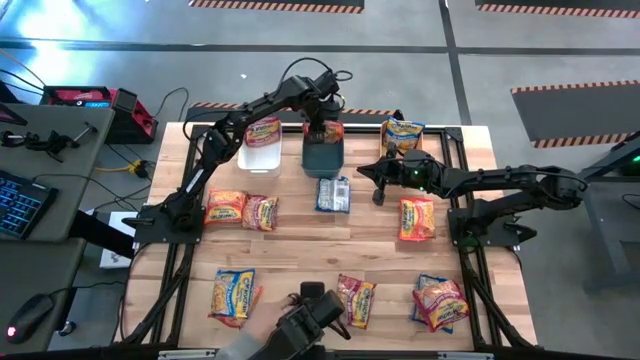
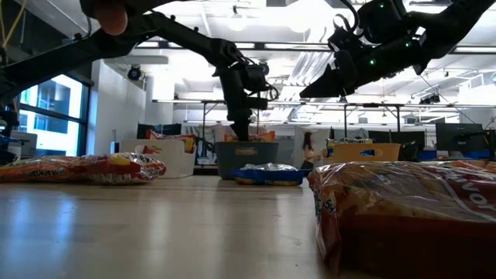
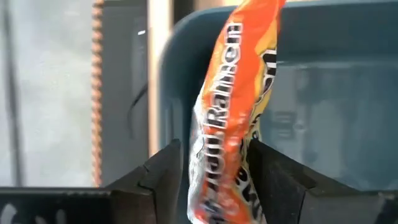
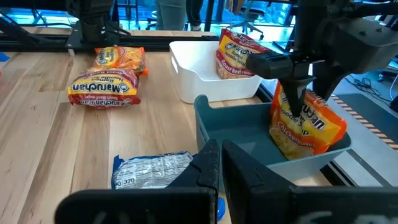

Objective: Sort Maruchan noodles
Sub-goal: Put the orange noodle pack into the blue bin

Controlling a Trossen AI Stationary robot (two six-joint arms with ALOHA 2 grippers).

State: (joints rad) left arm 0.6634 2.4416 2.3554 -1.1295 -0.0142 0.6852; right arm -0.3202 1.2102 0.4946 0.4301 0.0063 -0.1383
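Note:
My left gripper (image 1: pixel 322 120) is over the teal bin (image 1: pixel 323 160) at the table's far side, opening around an orange Maruchan packet (image 4: pixel 308 127) that reaches down into the bin. My right gripper (image 1: pixel 379 190) hovers shut and empty, just right of a blue-and-silver packet (image 1: pixel 333 194) that lies flat in front of the teal bin. The white bin (image 1: pixel 262 152) holds a packet standing on edge. Another packet stands in the orange bin (image 1: pixel 403 135). Several more packets lie flat on the table: two at the left (image 1: pixel 242 210), one at the right (image 1: pixel 417 218), others along the near edge. My left gripper (image 3: pixel 214 155) is letting go of the orange packet near its upper end (image 3: pixel 224 168), coming from above and pointing down. The packet is upright below the fingers inside the teal bin (image 4: pixel 236 130). Whether its lower end (image 4: pixel 292 146) touches the bin's floor, I cannot tell.
The three bins stand in a row along the far edge. Near-edge packets lie at the left (image 1: pixel 233 295), middle (image 1: pixel 355 298) and right (image 1: pixel 440 300). One packet (image 2: pixel 403 217) lies close in front of the low camera. Bare wood shows in the table's middle.

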